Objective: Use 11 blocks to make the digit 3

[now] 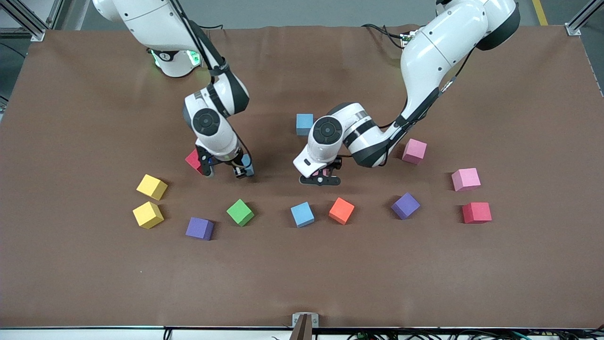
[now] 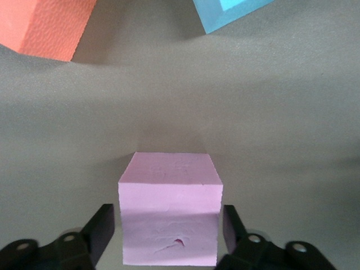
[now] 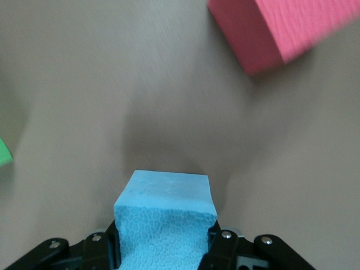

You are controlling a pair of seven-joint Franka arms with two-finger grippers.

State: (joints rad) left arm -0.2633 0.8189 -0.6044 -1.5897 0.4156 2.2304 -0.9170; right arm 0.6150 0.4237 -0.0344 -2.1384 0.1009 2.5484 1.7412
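While right gripper (image 3: pixel 163 250) clamps blue cube (image 3: pixel 166 216), left gripper (image 2: pixel 169 236) open astride half-hidden pink cube (image 2: pixel 170 214).

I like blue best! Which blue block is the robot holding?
The light blue block pinched in the right gripper, beside the red cube. The other two blue blocks sit untouched on the table.

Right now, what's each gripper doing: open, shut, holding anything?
Left gripper: open, fingers either side of a pink block with gaps, not clamped.
Right gripper: shut on a light blue block, near a red cube.
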